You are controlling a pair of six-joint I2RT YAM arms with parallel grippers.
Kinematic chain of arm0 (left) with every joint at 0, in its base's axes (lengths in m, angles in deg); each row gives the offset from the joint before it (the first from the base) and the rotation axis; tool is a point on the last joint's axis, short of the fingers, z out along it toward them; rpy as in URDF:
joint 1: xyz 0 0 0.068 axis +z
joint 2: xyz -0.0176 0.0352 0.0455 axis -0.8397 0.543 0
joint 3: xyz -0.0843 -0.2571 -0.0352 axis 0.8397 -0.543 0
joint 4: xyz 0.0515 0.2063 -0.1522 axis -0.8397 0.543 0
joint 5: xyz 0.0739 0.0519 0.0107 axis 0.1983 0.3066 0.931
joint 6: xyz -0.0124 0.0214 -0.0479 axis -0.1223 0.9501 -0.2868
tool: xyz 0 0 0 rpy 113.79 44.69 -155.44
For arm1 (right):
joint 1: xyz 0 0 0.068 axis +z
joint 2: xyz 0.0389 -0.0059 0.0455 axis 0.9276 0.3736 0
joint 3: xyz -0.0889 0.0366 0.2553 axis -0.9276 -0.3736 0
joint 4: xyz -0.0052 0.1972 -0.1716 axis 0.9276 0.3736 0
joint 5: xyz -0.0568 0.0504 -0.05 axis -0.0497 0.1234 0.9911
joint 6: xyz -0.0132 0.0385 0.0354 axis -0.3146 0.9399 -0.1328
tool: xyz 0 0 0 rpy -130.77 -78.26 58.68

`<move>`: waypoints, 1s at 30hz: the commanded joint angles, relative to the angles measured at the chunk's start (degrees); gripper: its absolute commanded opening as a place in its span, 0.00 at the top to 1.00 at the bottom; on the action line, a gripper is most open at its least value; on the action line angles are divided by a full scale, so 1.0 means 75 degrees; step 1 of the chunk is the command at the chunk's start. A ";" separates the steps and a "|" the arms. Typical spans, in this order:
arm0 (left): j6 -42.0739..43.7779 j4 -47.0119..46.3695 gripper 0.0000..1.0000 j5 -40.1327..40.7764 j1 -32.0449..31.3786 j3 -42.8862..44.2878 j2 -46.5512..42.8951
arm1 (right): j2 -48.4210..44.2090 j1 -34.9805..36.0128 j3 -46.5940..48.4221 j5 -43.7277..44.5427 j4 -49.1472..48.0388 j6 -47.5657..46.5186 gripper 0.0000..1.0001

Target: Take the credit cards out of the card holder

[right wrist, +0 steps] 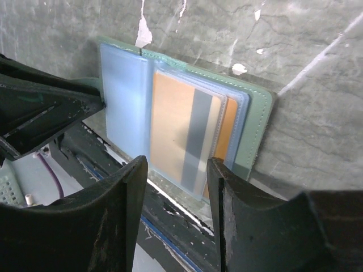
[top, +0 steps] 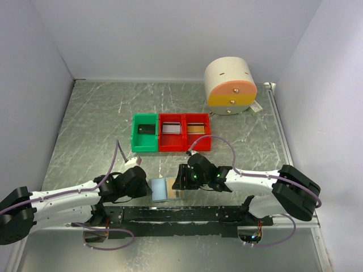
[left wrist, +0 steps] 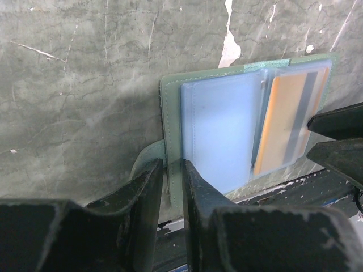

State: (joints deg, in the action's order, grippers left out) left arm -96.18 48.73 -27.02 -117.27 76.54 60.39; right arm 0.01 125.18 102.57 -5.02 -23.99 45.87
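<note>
Right wrist view: your right gripper [right wrist: 177, 169] stands released, fingers parted astride the near end of the orange-gold plastic credit card [right wrist: 176, 127], placed to draw it out. The card sits in the right pocket of the pale blue translucent bifold card holder [right wrist: 126, 96], spread flat at the near edge of the marbled grey bench [right wrist: 317, 85]. Your left gripper [left wrist: 172, 170] straddles the holder's left border, apparently anchoring it; whether it clamps, you cannot tell.

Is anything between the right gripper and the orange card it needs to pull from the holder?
No separate object. The right gripper stands open astride the near end of the orange card, but the card sits inside the card holder, seemingly behind its translucent pocket film. The left gripper straddles the holder's opposite edge.
</note>
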 commanded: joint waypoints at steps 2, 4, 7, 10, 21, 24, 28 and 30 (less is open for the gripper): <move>0.0111 -0.0051 0.68 -0.0052 -0.0029 0.0198 0.0056 | -0.0076 0.0022 0.0053 0.0706 0.0780 -0.0199 0.53; 0.0129 -0.0072 0.67 -0.0060 -0.0029 0.0223 0.0090 | -0.0090 0.0053 0.0023 0.0708 0.0771 -0.0201 0.53; 0.0165 -0.0089 0.68 -0.0061 -0.0029 0.0296 0.0199 | -0.0034 0.0102 0.0059 0.0827 0.0845 -0.0253 0.52; 0.0213 -0.0187 0.68 -0.0107 -0.0029 0.0352 0.0351 | 0.0184 0.0127 0.0102 0.0473 0.0563 -0.0331 0.53; 0.0210 -0.0401 0.69 -0.0205 -0.0035 0.0266 0.0520 | 0.0316 0.0158 -0.0017 -0.0402 -0.1027 0.0248 0.54; 0.0163 -0.0352 0.69 -0.0173 -0.0029 0.0182 0.0377 | 0.0188 0.0154 -0.0058 -0.0553 -0.1480 0.0471 0.54; 0.0115 -0.0321 0.69 -0.0152 -0.0031 0.0107 0.0210 | 0.0018 0.0159 -0.0153 -0.0700 -0.1898 0.0781 0.54; 0.0104 -0.0357 0.69 -0.0158 -0.0034 0.0068 0.0179 | -0.0052 0.0162 -0.0207 -0.0754 -0.2065 0.0875 0.54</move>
State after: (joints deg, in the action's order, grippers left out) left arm -94.93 48.65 -27.26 -117.27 77.85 62.58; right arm 1.56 125.82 101.39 -6.99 -30.77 48.75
